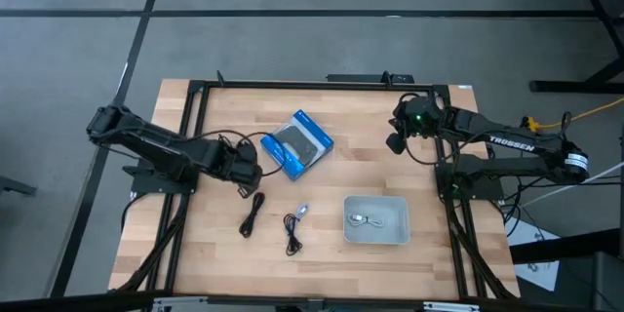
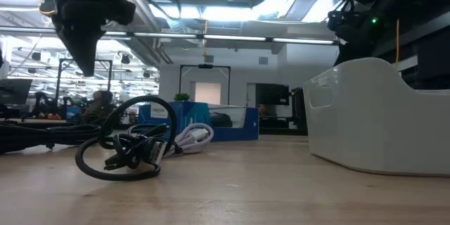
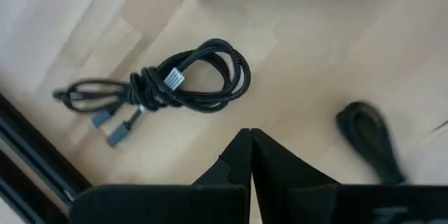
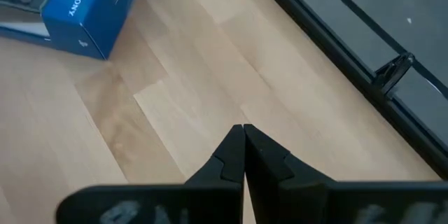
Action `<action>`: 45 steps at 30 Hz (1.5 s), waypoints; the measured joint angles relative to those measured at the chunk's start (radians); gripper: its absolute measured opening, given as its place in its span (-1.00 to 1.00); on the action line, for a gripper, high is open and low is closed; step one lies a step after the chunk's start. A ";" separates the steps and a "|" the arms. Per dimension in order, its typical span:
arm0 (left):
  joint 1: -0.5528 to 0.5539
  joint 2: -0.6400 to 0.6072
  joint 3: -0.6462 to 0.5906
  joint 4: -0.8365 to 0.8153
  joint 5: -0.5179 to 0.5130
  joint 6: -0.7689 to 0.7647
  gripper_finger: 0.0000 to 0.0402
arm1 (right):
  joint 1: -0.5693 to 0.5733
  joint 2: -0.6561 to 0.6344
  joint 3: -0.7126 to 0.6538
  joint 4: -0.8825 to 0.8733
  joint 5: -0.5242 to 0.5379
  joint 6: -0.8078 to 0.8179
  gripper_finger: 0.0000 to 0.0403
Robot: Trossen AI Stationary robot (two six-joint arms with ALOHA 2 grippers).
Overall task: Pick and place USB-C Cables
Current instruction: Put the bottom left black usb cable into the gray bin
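Cables first: one black cable [image 1: 253, 213] lies on the bench [image 1: 195, 244], folded into a bundle front-left. A second black cable [image 1: 292, 233] with a pale plug end sits just right of it, between the first cable and the tray [image 1: 394, 234]. A whitish cable [image 1: 363, 219] is already inside the grey tray, front-right of centre. The left wrist view shows a coiled black cable [image 3: 185, 84] with plugs trailing to one side, clear of the blue box [image 1: 297, 142].

Progress, judging by layout: one cable binned, at least two left on the bench. Roughly a third done.

Left tool [image 1: 244, 168] hangs above the bench just behind the bundled black cable and left of the blue box. Its fingers [image 3: 241, 157] are pressed together, holding nothing. It likely goes for the coiled cable next, and would need to spread before descending.

Right tool [image 1: 400, 129] waits at the back right, well apart from the tray and cables. Its fingers [image 4: 241, 154] are closed too and it is empty, over bare wood near the bench frame.

The box sits mid-bench at an angle, not touching any cable in the high view. The low view shows the cable bundle [image 2: 130, 144] in front and the tray wall [image 2: 365, 119] to the right.
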State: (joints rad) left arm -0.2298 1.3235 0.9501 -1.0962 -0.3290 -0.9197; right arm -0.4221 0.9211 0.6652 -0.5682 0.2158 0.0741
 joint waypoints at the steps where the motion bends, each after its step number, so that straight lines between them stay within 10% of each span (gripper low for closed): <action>1: 0.000 0.014 0.000 0.000 0.000 0.044 -1.00 | 0.000 0.000 0.000 0.004 0.000 0.000 -0.96; 10: 0.064 0.170 0.000 -0.043 -0.068 0.190 -0.98 | 0.000 0.000 0.000 0.042 -0.034 -0.001 -0.96; 23: 0.085 0.194 -0.001 0.152 0.367 -0.049 -0.60 | 0.000 0.000 0.000 0.041 -0.036 -0.004 -0.96; 45: -0.141 0.229 -0.001 0.327 0.290 -0.517 -0.31 | 0.000 0.000 0.000 0.038 -0.037 -0.031 -0.96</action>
State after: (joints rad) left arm -0.3708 1.5529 0.9493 -0.7693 -0.0393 -1.4368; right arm -0.4221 0.9211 0.6647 -0.5297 0.1793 0.0433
